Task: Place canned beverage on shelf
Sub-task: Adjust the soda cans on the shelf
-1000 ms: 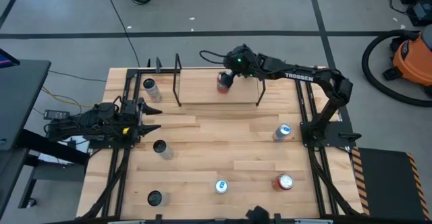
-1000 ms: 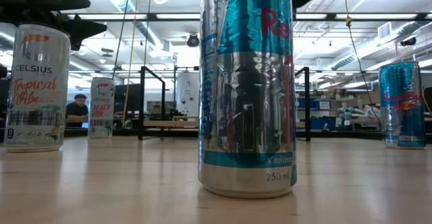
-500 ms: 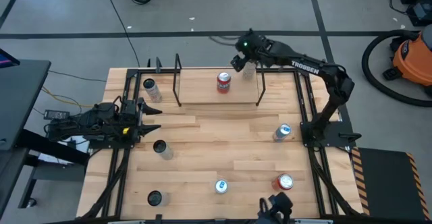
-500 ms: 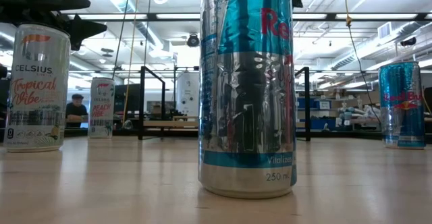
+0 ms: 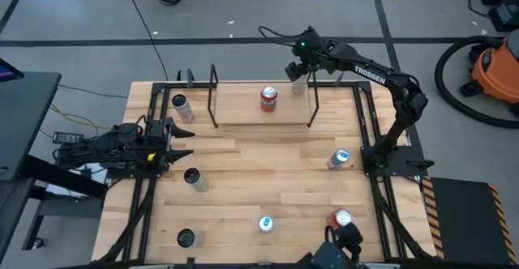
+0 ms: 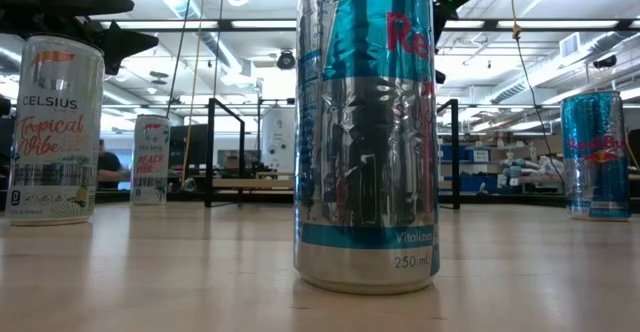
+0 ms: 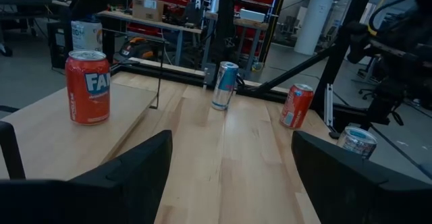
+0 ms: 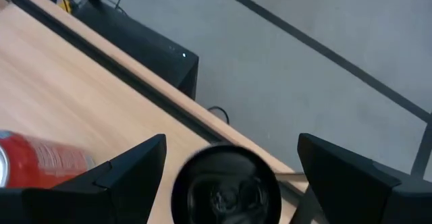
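Observation:
A red can (image 5: 268, 99) stands upright on its base on the shelf's light wood board (image 5: 243, 111), between the two black end frames (image 5: 214, 96); it also shows in the left wrist view (image 7: 87, 87) and the right wrist view (image 8: 40, 160). My right gripper (image 5: 298, 73) is open and empty above the table's far edge, near the shelf's right end frame (image 5: 312, 99). In its wrist view (image 8: 229, 177) a dark round thing that I cannot name shows between its fingers. My left gripper (image 5: 177, 139) waits open and empty at the table's left side (image 7: 229, 183).
Loose cans stand on the table: a pale one (image 5: 180, 104) left of the shelf, two dark-topped ones (image 5: 192, 177) (image 5: 186, 237) at the left, a blue one (image 5: 265, 224) at the near middle, a red one (image 5: 340, 218) and a blue one (image 5: 339, 159) at the right.
My right gripper has drawn away from the red can, going toward the table's far right corner. The can stays upright on the shelf board where it was.

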`<state>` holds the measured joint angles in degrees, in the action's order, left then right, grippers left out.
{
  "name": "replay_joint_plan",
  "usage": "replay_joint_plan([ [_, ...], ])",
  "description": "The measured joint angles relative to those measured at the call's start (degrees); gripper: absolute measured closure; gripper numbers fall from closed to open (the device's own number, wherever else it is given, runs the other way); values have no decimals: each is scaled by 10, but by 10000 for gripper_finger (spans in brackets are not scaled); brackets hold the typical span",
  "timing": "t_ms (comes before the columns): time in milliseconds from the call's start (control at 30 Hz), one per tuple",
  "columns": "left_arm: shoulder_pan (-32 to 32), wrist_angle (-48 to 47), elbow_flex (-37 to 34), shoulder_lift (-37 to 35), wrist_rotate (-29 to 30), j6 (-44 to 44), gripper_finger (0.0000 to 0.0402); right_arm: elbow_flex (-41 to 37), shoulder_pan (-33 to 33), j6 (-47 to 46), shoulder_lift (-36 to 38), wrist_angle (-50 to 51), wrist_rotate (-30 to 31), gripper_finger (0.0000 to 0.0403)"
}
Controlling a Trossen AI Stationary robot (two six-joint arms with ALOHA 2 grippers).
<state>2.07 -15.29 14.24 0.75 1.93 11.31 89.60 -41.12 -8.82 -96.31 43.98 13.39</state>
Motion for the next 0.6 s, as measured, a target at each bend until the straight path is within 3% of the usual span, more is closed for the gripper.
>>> replay_joint_plan([
  [600,0,0,0,0,0,0,92,0,0,-32,0,45,-30,59],
])
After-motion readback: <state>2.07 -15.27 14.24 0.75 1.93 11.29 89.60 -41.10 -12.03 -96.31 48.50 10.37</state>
